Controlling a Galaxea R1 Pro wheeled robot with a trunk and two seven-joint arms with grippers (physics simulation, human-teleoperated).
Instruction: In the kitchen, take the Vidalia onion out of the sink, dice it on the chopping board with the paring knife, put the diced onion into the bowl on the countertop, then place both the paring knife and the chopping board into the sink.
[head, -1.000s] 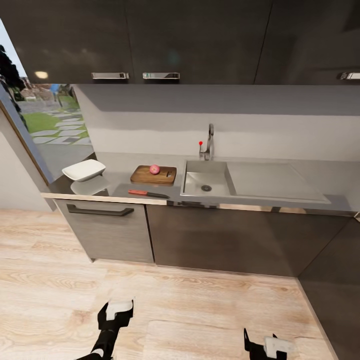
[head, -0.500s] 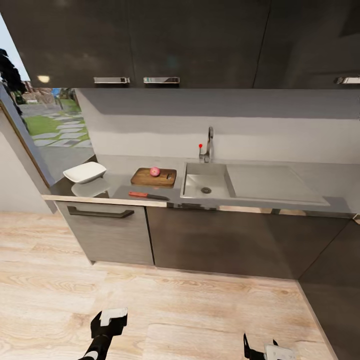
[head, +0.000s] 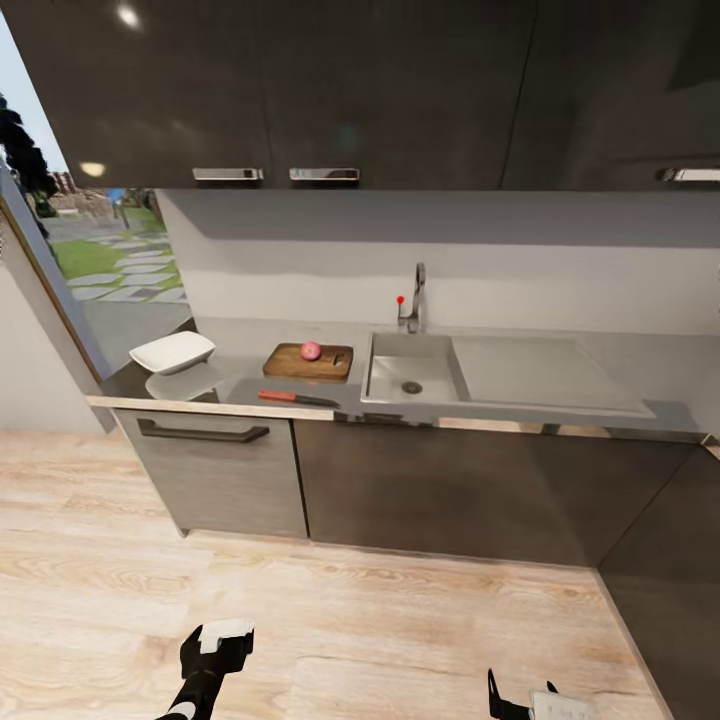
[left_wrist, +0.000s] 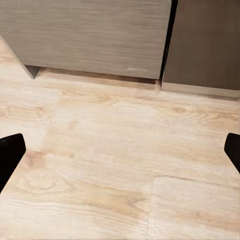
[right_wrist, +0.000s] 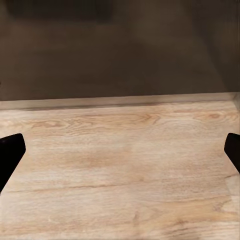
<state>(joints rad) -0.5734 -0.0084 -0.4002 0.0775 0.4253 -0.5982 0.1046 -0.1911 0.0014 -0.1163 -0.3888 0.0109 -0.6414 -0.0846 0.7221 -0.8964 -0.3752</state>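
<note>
Claws (head: 215, 640) (head: 525, 700) spread, empty — one onion (head: 310, 350), one board (head: 308, 361).

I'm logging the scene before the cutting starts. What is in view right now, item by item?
onion: one, pinkish red, on the chopping board
chopping board: one, brown wood, on the countertop left of the sink
paring knife: one, orange-red handle, near the counter's front edge
bowl: one, white, at the counter's left end
sink: one, grey steel, dark drain
tap: one, chrome, red knob, behind the sink
countertop: one, glossy grey
cabinets: dark grey, below and above
floor: light wood
left hand: one, black, open, over the floor
right hand: one, black, open, over the floor
</note>
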